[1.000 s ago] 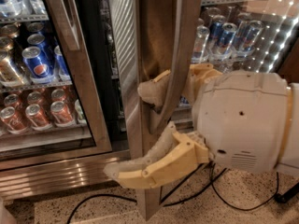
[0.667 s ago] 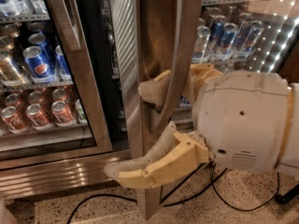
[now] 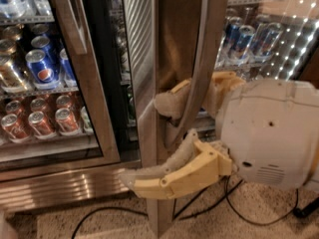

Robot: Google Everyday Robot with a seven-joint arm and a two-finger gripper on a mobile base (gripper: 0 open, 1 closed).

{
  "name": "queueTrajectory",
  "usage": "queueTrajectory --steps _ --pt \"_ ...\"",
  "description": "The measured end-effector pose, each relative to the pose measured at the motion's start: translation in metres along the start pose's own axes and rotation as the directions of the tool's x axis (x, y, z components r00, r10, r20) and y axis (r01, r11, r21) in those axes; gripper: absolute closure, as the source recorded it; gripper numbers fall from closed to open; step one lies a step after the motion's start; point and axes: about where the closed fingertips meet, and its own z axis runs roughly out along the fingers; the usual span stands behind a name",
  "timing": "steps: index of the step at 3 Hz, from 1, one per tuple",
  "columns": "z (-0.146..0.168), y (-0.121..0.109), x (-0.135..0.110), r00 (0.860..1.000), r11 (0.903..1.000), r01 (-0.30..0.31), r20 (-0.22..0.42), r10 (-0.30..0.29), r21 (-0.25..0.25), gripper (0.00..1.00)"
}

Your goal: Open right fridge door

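The door edge and gripper are seen to have shifted slightly to the right over the last second: the gripper (image 3: 144,141) is still held low against the right fridge door (image 3: 172,44), at mid-frame, with its white wrist housing to the right. Its two tan fingers (image 3: 169,171) are spread wide, not clamped. The upper one is passed behind the steel bar handle (image 3: 202,68) and the lower one is laid across the foot of the frame, so the handle is hooked, not gripped.

The door is already swung partly out, its narrow leading edge turned toward the camera, and a dark gap is left between it and the left glass door (image 3: 82,78) fronting the Pepsi cans (image 3: 42,68). Since only a small swing is registered, the pull is judged to be very slow, with the opening only partly done.

The door's long axis is upright; the handle runs along it at a slant, its upper part leaning right and its lower end curving left into the frame. A black cable (image 3: 99,214) is trailed over the speckled floor (image 3: 249,223) below.
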Motion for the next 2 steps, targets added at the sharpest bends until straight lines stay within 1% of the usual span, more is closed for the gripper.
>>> queueTrajectory --steps 1,2 --pt "-0.0094 -0.0025 0.0001 1.000 0.9998 -0.001 -0.005 0.001 0.018 0.00" --pt "-0.0121 -0.0060 0.0012 1.000 0.9998 -0.001 -0.005 0.001 0.018 0.00"
